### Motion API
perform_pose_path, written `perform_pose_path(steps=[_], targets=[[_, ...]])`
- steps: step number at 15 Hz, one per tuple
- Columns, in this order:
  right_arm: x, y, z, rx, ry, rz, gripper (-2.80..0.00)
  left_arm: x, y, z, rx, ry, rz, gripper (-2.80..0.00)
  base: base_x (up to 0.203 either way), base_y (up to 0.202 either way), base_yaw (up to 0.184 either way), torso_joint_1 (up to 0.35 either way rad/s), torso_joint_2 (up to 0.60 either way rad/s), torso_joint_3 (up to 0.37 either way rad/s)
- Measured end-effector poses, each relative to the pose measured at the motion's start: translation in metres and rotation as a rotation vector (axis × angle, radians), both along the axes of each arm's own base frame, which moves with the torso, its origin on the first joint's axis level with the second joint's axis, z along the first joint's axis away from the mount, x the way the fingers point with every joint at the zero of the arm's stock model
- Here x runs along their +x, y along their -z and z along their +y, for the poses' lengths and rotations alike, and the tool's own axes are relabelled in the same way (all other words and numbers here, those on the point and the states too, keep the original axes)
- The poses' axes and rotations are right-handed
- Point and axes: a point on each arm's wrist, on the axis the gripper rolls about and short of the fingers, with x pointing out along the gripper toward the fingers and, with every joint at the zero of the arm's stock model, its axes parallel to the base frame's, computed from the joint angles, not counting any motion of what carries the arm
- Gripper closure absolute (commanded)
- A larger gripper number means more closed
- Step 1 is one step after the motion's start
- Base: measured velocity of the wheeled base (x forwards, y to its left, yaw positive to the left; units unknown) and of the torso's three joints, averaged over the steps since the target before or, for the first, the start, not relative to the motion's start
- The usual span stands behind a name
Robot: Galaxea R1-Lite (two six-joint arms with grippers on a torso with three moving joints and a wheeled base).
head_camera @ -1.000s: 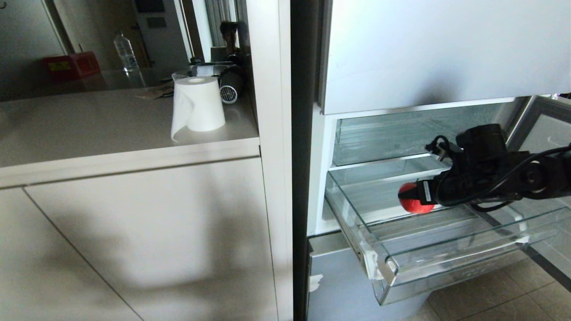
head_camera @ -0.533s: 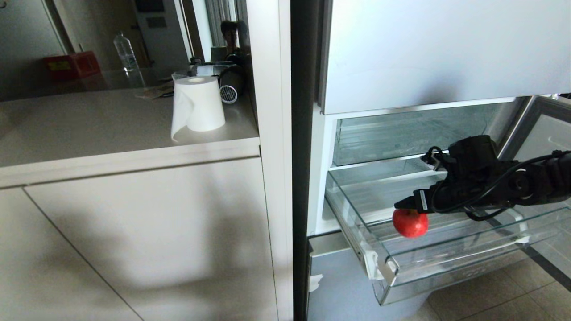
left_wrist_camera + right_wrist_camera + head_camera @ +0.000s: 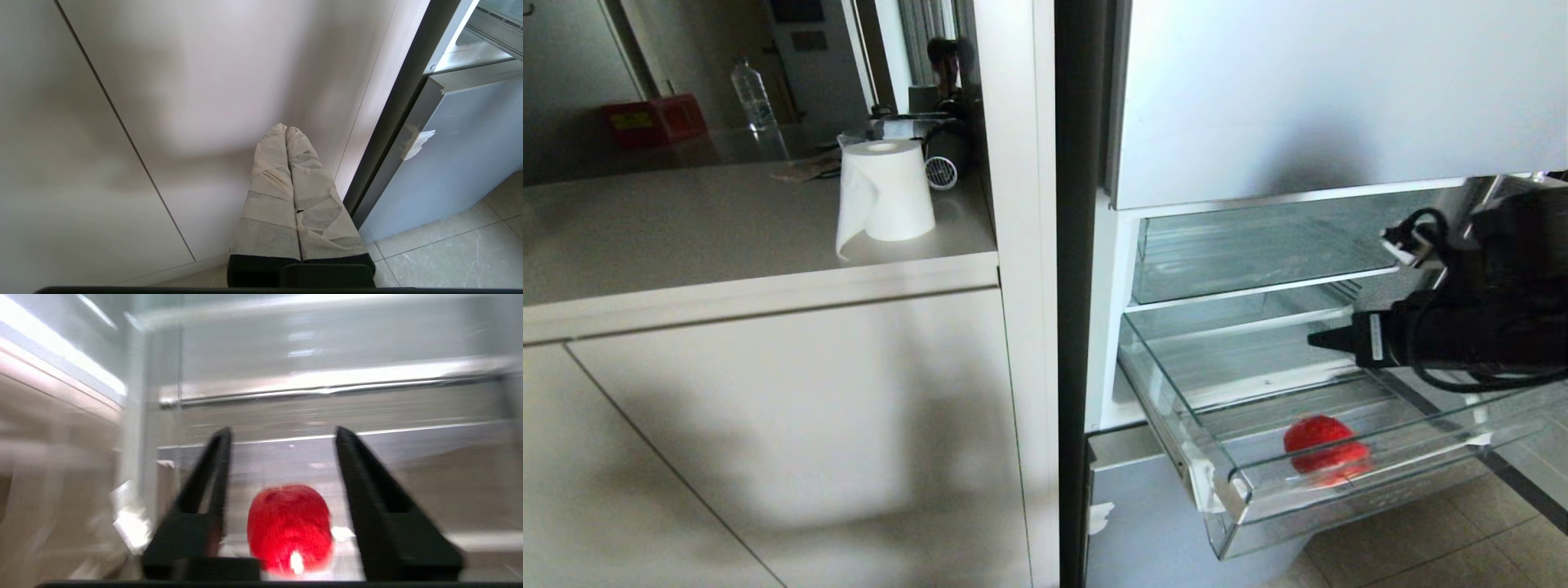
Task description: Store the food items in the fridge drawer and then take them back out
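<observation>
A round red food item (image 3: 1323,449) lies on the ribbed floor of the pulled-out clear fridge drawer (image 3: 1347,492), near its front lip. My right gripper (image 3: 1316,339) hovers above and behind it, level, open, holding nothing. In the right wrist view the red food item (image 3: 289,528) sits low between the spread black fingers (image 3: 212,473) of the right gripper (image 3: 282,430), apart from both. My left gripper (image 3: 286,130) is parked low in front of the cabinet door, its taped fingers pressed together and empty.
A second clear bin (image 3: 1258,245) sits above the drawer, under the closed upper fridge door (image 3: 1339,90). The counter (image 3: 727,237) to the left bears a paper roll (image 3: 886,192), a water bottle (image 3: 752,94) and a red box (image 3: 654,118). Tiled floor (image 3: 1437,547) lies below the drawer.
The right gripper let go of the red food item, which dropped to the drawer floor near the front lip. The gripper then drew back to the right and rose a little.
</observation>
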Motion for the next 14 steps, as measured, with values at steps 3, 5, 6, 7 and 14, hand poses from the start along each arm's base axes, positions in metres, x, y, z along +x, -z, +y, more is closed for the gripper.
perform_pose_path(steps=[3, 5, 6, 7, 14], targets=[[-0.075, -0.029, -0.007, -0.017, 0.045, -0.145, 0.0, 0.0, 0.0, 0.0, 0.0, 0.0, 0.0, 0.0, 0.0, 0.0, 0.0, 0.0, 0.0, 0.0], [-0.13, -0.03, -0.013, -0.032, 0.086, -0.231, 0.0, 0.0, 0.0, 0.0, 0.0, 0.0, 0.0, 0.0, 0.0, 0.0, 0.0, 0.0, 0.0, 0.0], [-0.158, -0.025, -0.016, -0.041, 0.108, -0.271, 0.0, 0.0, 0.0, 0.0, 0.0, 0.0, 0.0, 0.0, 0.0, 0.0, 0.0, 0.0, 0.0, 0.0], [-0.182, -0.016, -0.018, -0.052, 0.125, -0.305, 0.0, 0.0, 0.0, 0.0, 0.0, 0.0, 0.0, 0.0, 0.0, 0.0, 0.0, 0.0, 0.0, 0.0], [-0.268, 0.102, -0.026, -0.147, 0.151, -0.323, 0.0, 0.0, 0.0, 0.0, 0.0, 0.0, 0.0, 0.0, 0.0, 0.0, 0.0, 0.0, 0.0, 0.0]])
